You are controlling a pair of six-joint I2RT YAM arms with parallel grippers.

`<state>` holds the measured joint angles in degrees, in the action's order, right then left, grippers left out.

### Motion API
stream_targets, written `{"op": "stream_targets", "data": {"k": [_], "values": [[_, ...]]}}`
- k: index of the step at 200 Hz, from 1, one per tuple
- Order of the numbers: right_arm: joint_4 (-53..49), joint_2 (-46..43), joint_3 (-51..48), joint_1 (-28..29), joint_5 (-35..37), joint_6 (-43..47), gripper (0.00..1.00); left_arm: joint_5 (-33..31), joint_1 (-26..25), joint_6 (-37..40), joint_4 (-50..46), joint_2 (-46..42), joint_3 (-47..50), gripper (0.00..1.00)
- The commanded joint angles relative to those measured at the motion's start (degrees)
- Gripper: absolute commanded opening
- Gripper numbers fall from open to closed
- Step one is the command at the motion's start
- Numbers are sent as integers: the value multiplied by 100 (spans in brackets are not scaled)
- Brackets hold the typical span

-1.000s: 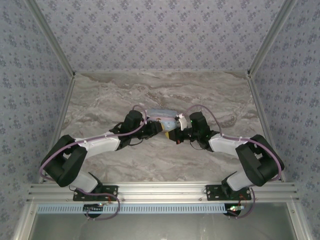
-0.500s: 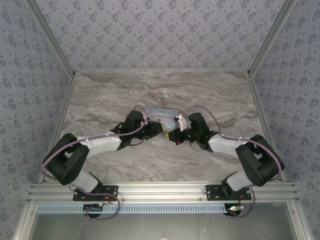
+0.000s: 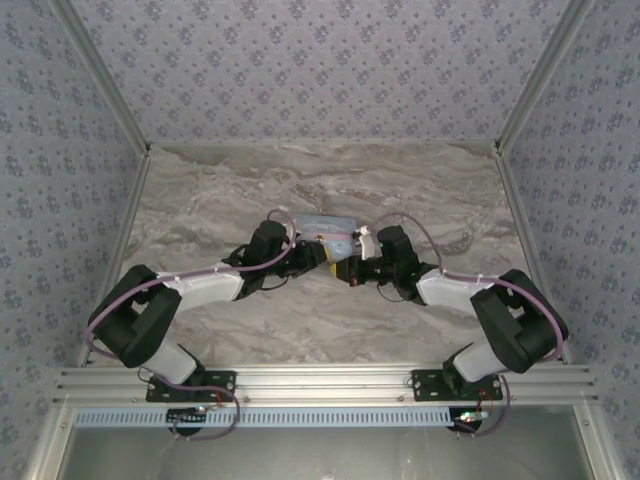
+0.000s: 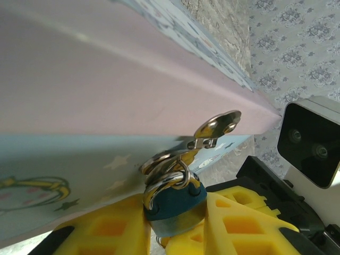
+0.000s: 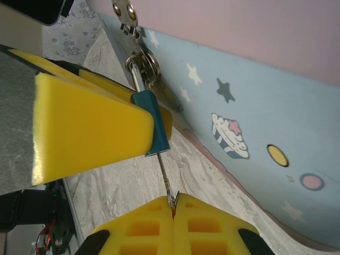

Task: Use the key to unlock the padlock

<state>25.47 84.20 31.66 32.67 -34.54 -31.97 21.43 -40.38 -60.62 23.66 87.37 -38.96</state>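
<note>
Insertion looks unfinished: the thin dark metal key (image 5: 164, 174), pinched in the shut right claw (image 5: 173, 211), meets the small teal block padlock (image 4: 175, 201), gripped by the left claw (image 4: 173, 229) against the pastel-blue printed tin (image 5: 255, 106). Its shackle is closed; insertion and turning remain.

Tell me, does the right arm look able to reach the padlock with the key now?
Probably yes. The right pincer is shut on the key, whose tip meets the bottom of the padlock; the left pincer grips the padlock, and nothing stands between them.
</note>
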Motion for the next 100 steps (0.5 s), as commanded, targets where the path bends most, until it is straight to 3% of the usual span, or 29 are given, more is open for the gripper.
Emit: {"op": "stream_targets", "data": {"k": [1,100], "values": [[958,-75,130,48,-327,-271,0,394,-137,39,-18,105,-7,26],[-10,-303,-196,-78,-4,447,0,365,-132,44,-47,83,-33,26]]}}
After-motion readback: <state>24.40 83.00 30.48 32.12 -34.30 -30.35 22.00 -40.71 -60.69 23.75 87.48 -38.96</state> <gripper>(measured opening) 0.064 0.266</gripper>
